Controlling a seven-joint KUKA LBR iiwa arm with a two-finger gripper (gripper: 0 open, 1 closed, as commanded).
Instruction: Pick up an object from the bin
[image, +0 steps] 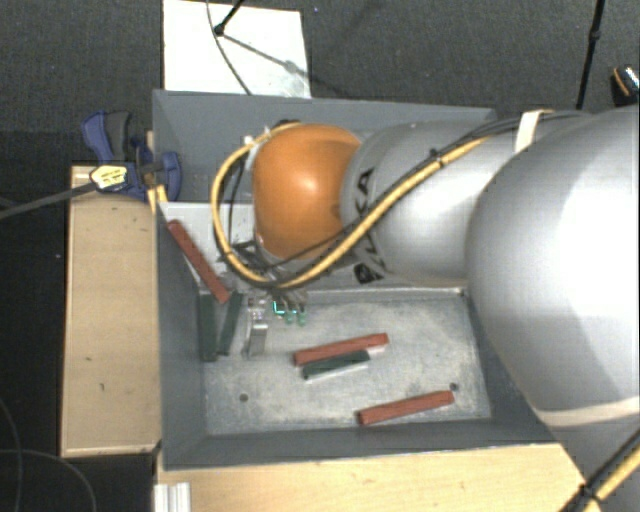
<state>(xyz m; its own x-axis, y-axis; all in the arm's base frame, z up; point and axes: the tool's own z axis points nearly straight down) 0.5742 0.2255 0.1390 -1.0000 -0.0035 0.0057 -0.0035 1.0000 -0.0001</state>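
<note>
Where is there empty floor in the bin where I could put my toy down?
Two bare patches of floor: the front left corner, between the green sticks and the front red stick; and the right side, past the middle red stick. It is crowded at the left back, under the pincer.

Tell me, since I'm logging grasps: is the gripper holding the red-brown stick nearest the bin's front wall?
No; the red-brown stick lies flat on the bin floor, apart from the gripper by the left wall.
</note>
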